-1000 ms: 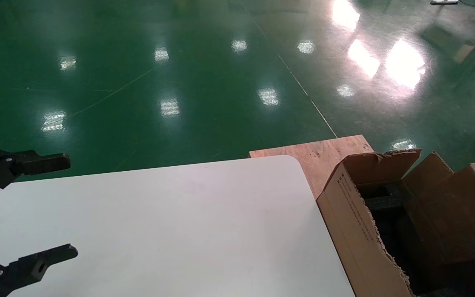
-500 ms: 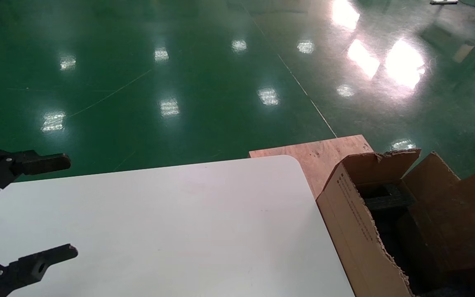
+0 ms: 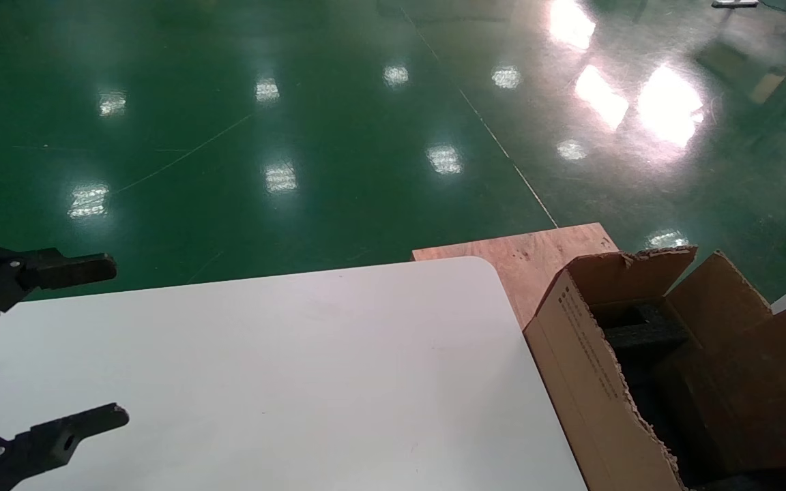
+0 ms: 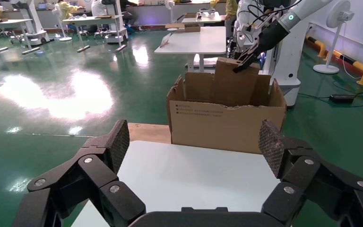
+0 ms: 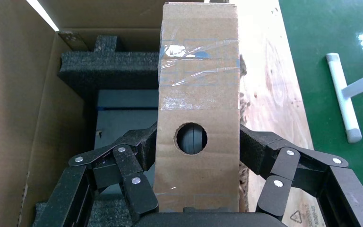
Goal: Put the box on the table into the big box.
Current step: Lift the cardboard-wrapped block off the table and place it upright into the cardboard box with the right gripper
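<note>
The box, tan cardboard with a round hole in its narrow face and clear tape across it, sits clamped between the two fingers of the right gripper; one black finger presses each broad side. In the right wrist view it hangs directly over the open mouth of the big box, above the dark foam packed within, close to the carton's wall on the plywood side. In the left wrist view the same box stands upright, its upper part rising above the carton's ragged rim, with the right gripper holding it from above.

The big box stands off the right edge of the table, just past the rounded far-right corner, printed side wall facing the tabletop, torn flaps up. It rests partly on a plywood board lying on the green floor.

The left gripper hovers over the table's left edge, fingers spread wide, nothing between them; the left wrist view shows its mesh-faced pads far apart, pointed across the table toward the carton.
</note>
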You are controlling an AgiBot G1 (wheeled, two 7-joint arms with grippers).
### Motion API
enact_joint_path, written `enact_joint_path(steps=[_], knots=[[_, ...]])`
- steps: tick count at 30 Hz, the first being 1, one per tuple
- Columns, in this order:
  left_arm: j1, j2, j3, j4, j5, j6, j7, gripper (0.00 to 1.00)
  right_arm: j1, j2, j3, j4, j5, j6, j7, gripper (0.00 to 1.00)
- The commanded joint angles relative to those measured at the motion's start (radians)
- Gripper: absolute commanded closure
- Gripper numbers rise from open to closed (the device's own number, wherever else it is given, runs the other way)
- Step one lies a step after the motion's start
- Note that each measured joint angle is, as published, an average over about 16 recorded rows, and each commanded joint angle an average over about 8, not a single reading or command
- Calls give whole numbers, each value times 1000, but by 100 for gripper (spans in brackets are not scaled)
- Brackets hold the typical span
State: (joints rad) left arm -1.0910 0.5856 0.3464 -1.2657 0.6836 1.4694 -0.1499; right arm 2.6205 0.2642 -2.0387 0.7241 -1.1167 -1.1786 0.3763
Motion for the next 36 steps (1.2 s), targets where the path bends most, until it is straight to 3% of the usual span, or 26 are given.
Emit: enact_joint_path(steps=[1, 13, 31, 32, 36], knots=[[0, 0, 0, 0, 0, 0, 0, 0, -9, 9, 4, 25, -11, 11, 20, 100], [0, 0, 0, 0, 0, 0, 0, 0, -14, 10, -40, 45, -29, 50, 57, 100], [0, 0, 0, 0, 0, 0, 0, 0, 36, -29, -148, -23, 1, 78, 12, 100], [0, 0, 0, 0, 0, 0, 0, 0, 41, -32, -155, -26, 4, 80, 8, 95], [0, 0, 1, 0, 0, 0, 0, 0, 56, -45, -182, -37, 18, 86, 1, 47]])
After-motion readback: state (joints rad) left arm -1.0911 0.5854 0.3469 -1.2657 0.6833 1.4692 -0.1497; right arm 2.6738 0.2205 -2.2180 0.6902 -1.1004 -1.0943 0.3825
